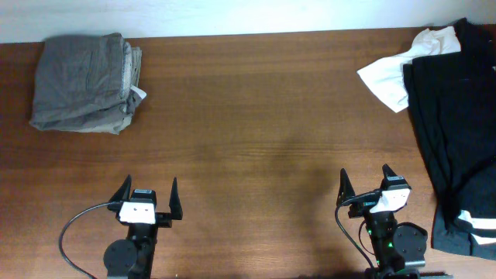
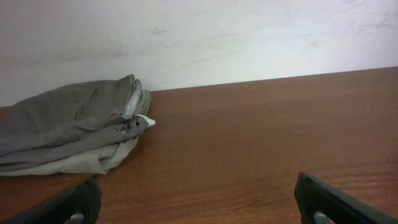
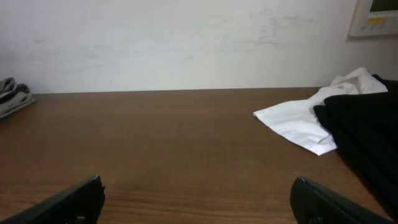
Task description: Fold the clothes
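A folded grey garment stack (image 1: 84, 84) lies at the far left of the table; it also shows in the left wrist view (image 2: 68, 130). A black garment (image 1: 457, 132) lies unfolded along the right edge, with a white garment (image 1: 395, 71) partly under it; both show in the right wrist view, black (image 3: 367, 130) and white (image 3: 298, 121). My left gripper (image 1: 147, 194) is open and empty near the front edge, its fingers at the bottom of its wrist view (image 2: 199, 202). My right gripper (image 1: 366, 180) is open and empty, left of the black garment, fingers low in its view (image 3: 199, 202).
The brown wooden table (image 1: 248, 116) runs to a white wall (image 3: 186, 43) at the back. A wall panel (image 3: 379, 15) sits at the top right of the right wrist view. Cables trail from both arm bases at the front edge.
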